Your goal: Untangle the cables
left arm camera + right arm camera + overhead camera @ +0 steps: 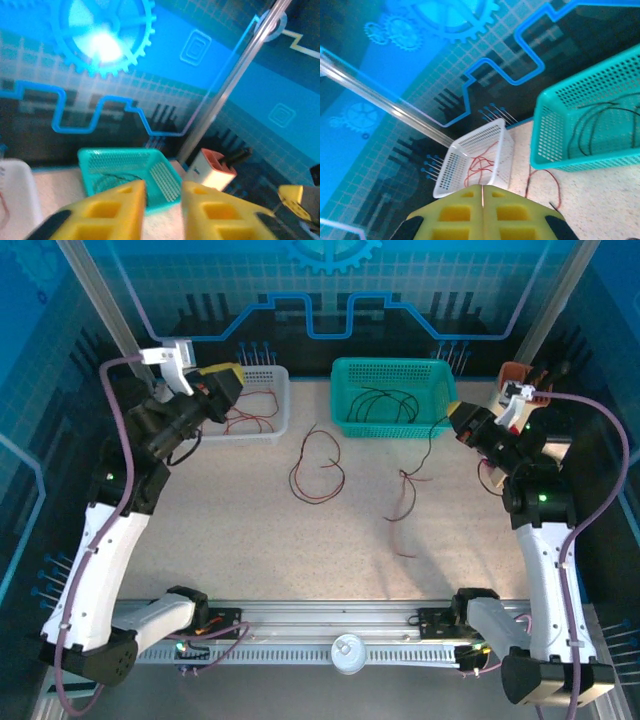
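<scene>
Since the right gripper (pixel 481 188) has its yellow fingers pressed flat together, with a reddish thread showing at the seam, I judge that it is pinching a strand of the right tangle (pixel 405 490). That tangle lies on the table (pixel 200 540) in front of the teal basket (pixel 345 425), off its right corner. Doing this step well means drawing the strand slowly up and away from the teal basket, so that the red and black wires slide apart instead of cinching. The pull should also stay clear of the middle loop (pixel 318 468), which lies in front of the teal basket's left corner.

The left gripper (pixel 164 189), well left of the teal basket by the white basket (pixel 283 405), shows a narrow gap and holds nothing. It could pin the tangle's free end. A black cable (pixel 380 400) lies inside the teal basket, and red cables (pixel 250 422) lie in the white one.

Where the wires cross within the tangle is too fine to make out, and the pinched strand's colour is uncertain.
</scene>
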Robot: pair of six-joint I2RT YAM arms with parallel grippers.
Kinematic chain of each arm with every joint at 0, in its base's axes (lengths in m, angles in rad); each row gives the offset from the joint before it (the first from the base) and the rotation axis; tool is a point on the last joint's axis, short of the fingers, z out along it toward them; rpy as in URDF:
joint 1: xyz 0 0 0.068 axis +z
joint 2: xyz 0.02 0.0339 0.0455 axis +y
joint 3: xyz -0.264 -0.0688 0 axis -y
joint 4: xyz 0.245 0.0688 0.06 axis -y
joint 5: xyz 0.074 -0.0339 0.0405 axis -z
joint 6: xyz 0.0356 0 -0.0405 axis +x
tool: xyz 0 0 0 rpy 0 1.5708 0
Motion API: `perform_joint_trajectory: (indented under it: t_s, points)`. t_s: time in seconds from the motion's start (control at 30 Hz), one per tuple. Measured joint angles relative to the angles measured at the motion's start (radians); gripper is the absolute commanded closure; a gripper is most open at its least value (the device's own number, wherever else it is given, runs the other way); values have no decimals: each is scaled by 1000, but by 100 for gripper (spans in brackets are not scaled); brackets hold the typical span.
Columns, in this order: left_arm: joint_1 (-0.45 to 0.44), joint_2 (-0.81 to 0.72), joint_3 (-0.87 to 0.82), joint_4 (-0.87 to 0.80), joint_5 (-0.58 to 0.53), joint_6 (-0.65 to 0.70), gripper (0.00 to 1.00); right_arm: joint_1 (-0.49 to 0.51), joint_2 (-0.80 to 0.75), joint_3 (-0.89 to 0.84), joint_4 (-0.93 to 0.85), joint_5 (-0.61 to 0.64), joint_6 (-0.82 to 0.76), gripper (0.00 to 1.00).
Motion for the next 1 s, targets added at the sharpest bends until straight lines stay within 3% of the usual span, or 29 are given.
perform_joint_trajectory:
  t_s: [0.3,0.77,1.0]
  points:
    - [-40,5,-139,1,78,-55,49,89,60,97,34,20,34,100]
    - [-177,56,-249,27,73,-60,35,149,120,193,51,61,34,100]
    - [-217,108,-283,68,66,-77,33,164,140,203,59,68,34,100]
